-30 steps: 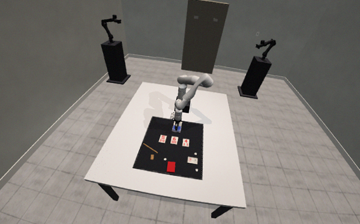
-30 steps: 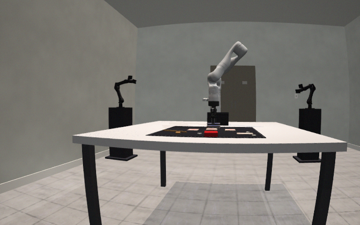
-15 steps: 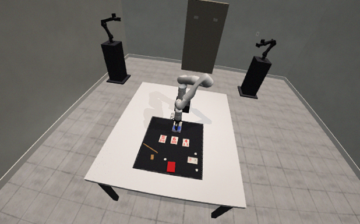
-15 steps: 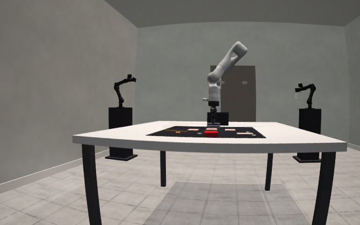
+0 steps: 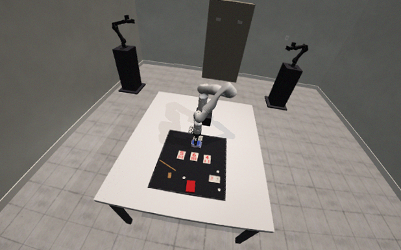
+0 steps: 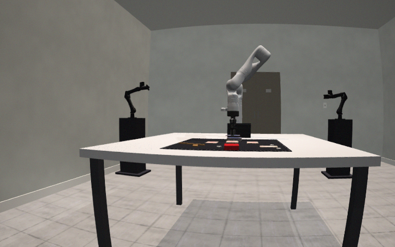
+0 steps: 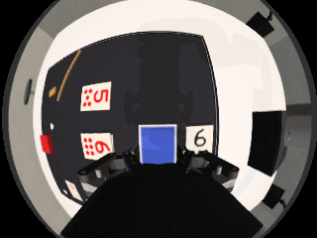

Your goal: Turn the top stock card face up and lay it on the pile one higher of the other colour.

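Note:
My gripper (image 5: pixel 196 143) (image 6: pixel 233 135) (image 7: pixel 158 150) is shut on the top card (image 7: pixel 158 141) (image 5: pixel 199 144), holding it by opposite edges with its blue back up, level. In the exterior view the card shows as a thin bluish plate just above the stock (image 6: pixel 237 139); the wrist view hides the stock beneath it. Three face-up piles lie in a row in front: red 5 (image 5: pixel 180 155) (image 7: pixel 96 96), red 6 (image 5: pixel 194 156) (image 7: pixel 96 145) and red 4 (image 5: pixel 207 159). A face-up black 6 (image 7: pixel 199 137) (image 5: pixel 200 137) lies behind the stock.
A black mat (image 5: pixel 172 141) bears everything. At its front are a red block (image 5: pixel 191 186) (image 6: pixel 231 146), a thin stick (image 5: pixel 167 165) (image 7: pixel 68 74), a small orange block (image 5: pixel 169 174), a printed card (image 5: pixel 214 178) and small white pieces. The robot base stands behind the mat.

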